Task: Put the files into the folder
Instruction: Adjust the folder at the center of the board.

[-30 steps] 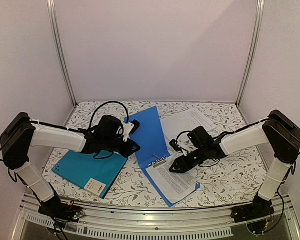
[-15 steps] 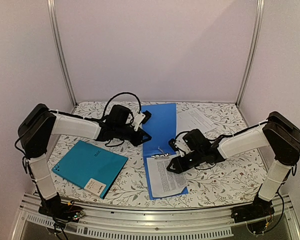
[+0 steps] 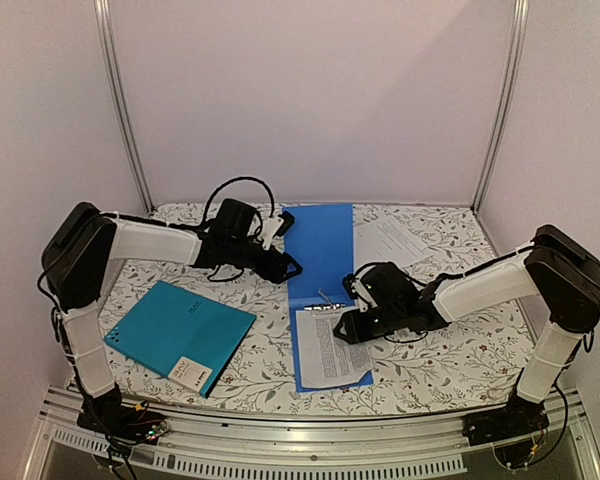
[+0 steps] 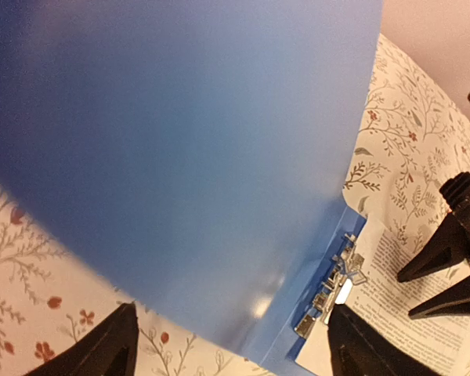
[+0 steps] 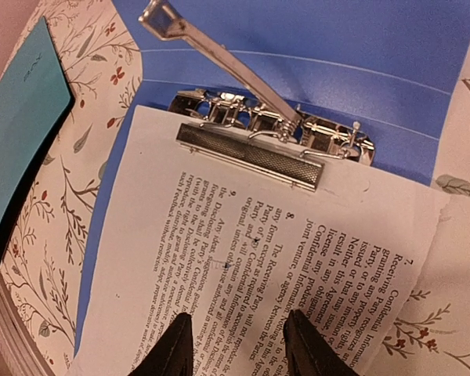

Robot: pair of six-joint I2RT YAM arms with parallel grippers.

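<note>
Floral table [image 3: 440, 365], pale walls: blue folder [image 3: 323, 250] open, teal folder [image 3: 180, 330] shut; two sheets [image 3: 330, 350]; left gripper [image 3: 288, 265] and right gripper [image 3: 345, 331] spread, empty.

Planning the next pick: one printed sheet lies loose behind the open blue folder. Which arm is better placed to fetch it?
Likely right. The loose sheet lies on the right arm's side, just beyond the right tool, which sits over the clipped sheet. The left tool is across the blue folder from it.
</note>
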